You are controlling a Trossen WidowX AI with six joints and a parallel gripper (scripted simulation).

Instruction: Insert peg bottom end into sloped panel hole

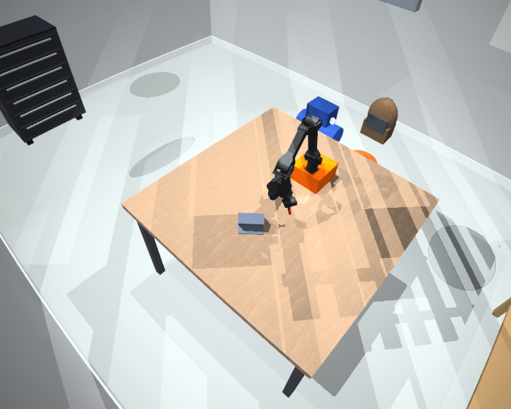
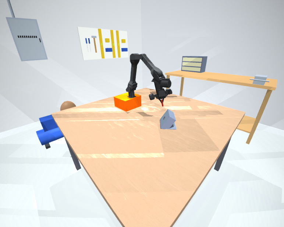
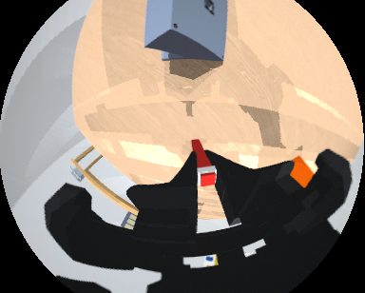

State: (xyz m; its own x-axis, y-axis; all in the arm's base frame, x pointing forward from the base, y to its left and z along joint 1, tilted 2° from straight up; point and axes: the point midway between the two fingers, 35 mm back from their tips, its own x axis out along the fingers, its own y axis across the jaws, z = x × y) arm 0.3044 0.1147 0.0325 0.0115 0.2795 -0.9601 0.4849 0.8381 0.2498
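The red peg (image 1: pixel 289 210) (image 2: pixel 162 103) (image 3: pixel 202 159) is held in my gripper (image 1: pixel 288 207) (image 2: pixel 161 99) (image 3: pixel 200 153), which is shut on it. The peg's lower end sticks out below the fingertips, above the table and slightly tilted. Its squarish red upper end, with a pale band, shows between the fingers in the wrist view. The blue-grey sloped panel (image 1: pixel 251 218) (image 2: pixel 168 119) (image 3: pixel 190 24) stands apart from the peg. Its hole (image 2: pixel 164 117) (image 3: pixel 209 6) is small and looks four-sided; it cannot be made out in the top view.
The arm stands on an orange block (image 1: pixel 315 182) (image 2: pixel 126 105) behind the gripper. The wooden table (image 1: pixel 238 272) (image 2: pixel 127 175) carries the panel, with patches of shadow and glare around it. A wooden side bench (image 2: pixel 220 77) stands beyond the table.
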